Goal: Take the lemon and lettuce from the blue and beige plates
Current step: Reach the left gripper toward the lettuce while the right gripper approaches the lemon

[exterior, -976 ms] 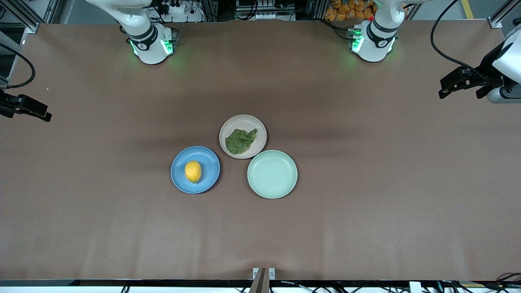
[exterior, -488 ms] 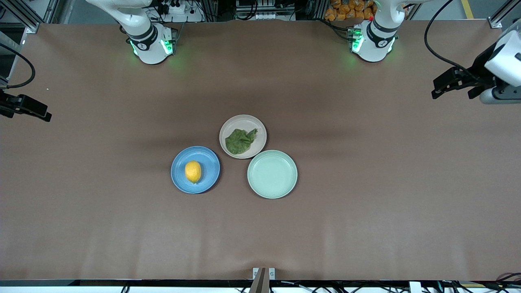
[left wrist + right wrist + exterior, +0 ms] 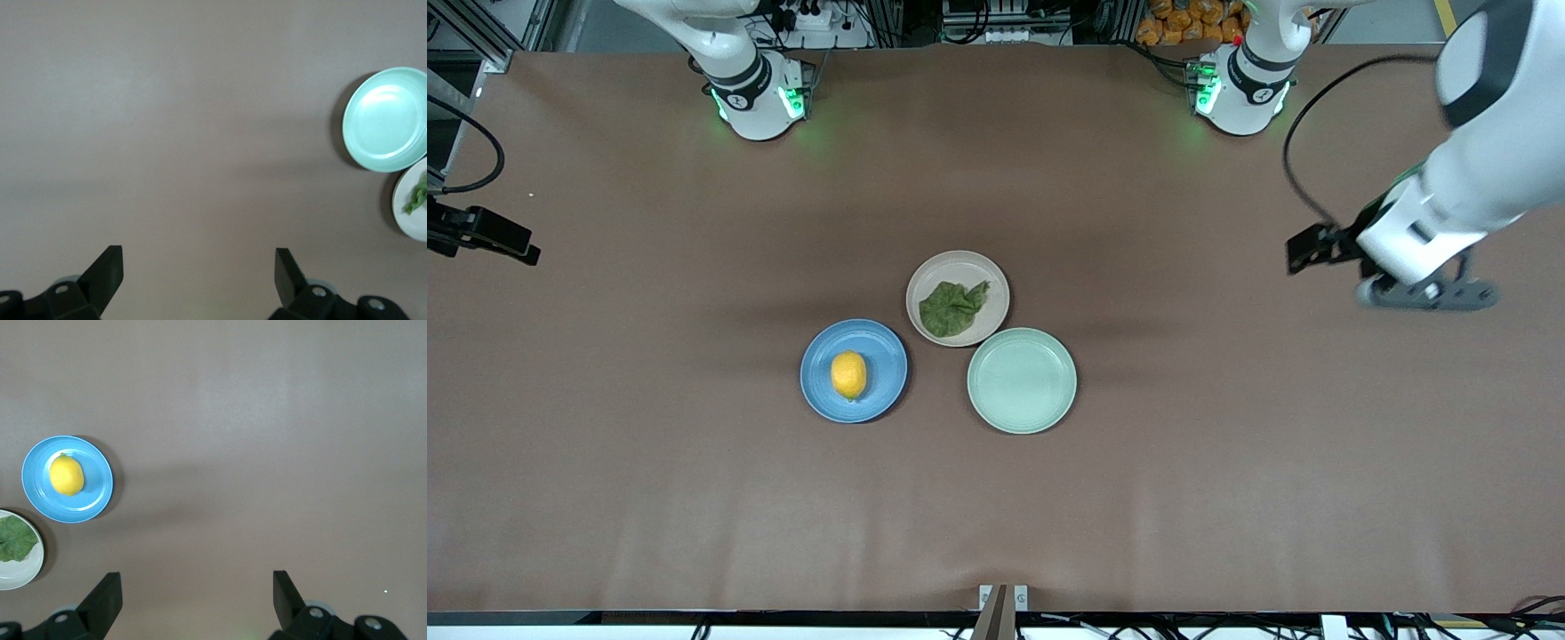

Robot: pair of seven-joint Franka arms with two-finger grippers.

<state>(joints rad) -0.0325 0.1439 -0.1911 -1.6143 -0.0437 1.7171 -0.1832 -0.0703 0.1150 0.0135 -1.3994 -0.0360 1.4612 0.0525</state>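
We see the lemon (image 3: pixel 848 374) on the blue plate (image 3: pixel 880 351) and lettuce (image 3: pixel 952 307) on the beige plate (image 3: pixel 991 277), mid-table, w/ a green plate (image 3: pixel 1022 380) beside them. Left gripper (image 3: pixel 199 270) and right gripper (image 3: pixel 197 590) hang wide open, empty, over bare table. Only the front view shows all three plates together; each wrist view catches just two.

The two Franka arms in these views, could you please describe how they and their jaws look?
Both arms are glossy white with black bands at the joints; each base glows green at its ring. The left arm trails a black cable looping to its wrist. The left gripper and the right gripper have matte black, wedge-shaped jaws on black bodies with silver screws.
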